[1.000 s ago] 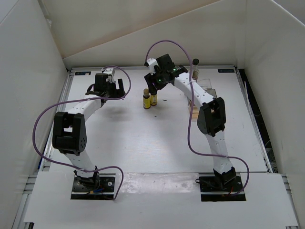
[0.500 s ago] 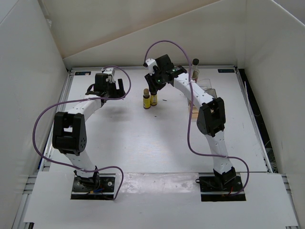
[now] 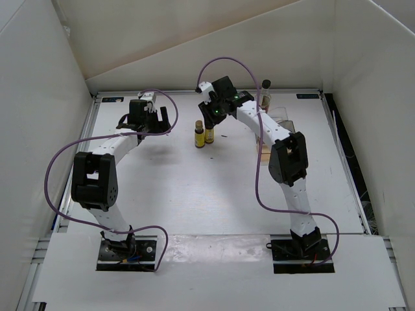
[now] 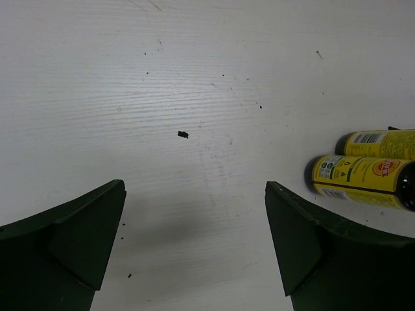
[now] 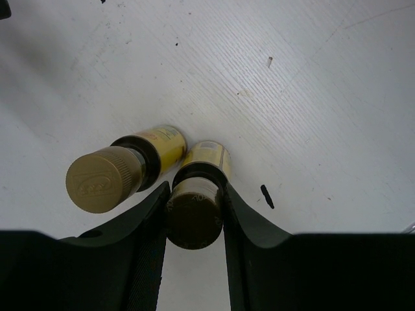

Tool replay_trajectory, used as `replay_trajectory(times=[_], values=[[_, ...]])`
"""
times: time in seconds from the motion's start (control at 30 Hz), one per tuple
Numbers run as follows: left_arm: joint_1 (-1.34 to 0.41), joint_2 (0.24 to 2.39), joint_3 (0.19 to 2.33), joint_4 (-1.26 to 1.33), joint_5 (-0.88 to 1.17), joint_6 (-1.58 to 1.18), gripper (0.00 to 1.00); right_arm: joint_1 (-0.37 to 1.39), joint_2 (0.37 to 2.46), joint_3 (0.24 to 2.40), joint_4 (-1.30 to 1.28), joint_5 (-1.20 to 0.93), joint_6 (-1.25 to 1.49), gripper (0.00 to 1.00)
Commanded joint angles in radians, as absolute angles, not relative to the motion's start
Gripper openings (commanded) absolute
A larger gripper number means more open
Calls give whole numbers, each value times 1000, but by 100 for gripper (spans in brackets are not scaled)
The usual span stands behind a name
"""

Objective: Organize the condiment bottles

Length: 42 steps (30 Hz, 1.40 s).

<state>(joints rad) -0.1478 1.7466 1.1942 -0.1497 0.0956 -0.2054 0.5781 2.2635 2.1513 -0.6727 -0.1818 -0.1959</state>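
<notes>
Two tiny amber bottles with gold caps and yellow labels stand side by side mid-table [image 3: 199, 134] [image 3: 209, 135]. My right gripper [image 3: 211, 123] comes down over them. In the right wrist view it [image 5: 196, 201] is shut on the gold cap of the right-hand amber bottle [image 5: 206, 157], which stands on the table. The other amber bottle [image 5: 123, 172] touches its left side. My left gripper [image 3: 152, 126] is open and empty to the left; its view [image 4: 194, 194] shows both amber bottles [image 4: 360, 175] [image 4: 376, 142] at the right edge. A black-capped bottle [image 3: 266, 92] stands at the back right. The other bottle is hidden.
A clear tray with a tan wooden base [image 3: 280, 122] sits at the back right, partly behind my right arm. White walls enclose the table on three sides. A small dark speck [image 4: 183, 135] lies on the white surface.
My right gripper has shifted slightly over the amber bottles. The bottles and my left arm have not moved.
</notes>
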Motion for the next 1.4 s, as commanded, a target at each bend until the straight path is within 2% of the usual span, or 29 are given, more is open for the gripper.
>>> replay_trajectory(times=[0.0,0.03,0.77,1.37], values=[[-147,1732,1207,-137,114,-216,100,575,2200,2132,-657,-173,-206,6],[-149,1732,1206,-137,117,-215,100,574,2197,2131,-660,-173,-204,0],[-150,1726,1187,-132,115,-216,100,549,2126,2117,-624,-164,-210,0],[-158,1727,1192,-127,121,-221,100,522,1882,2086,-676,-48,-247,0]])
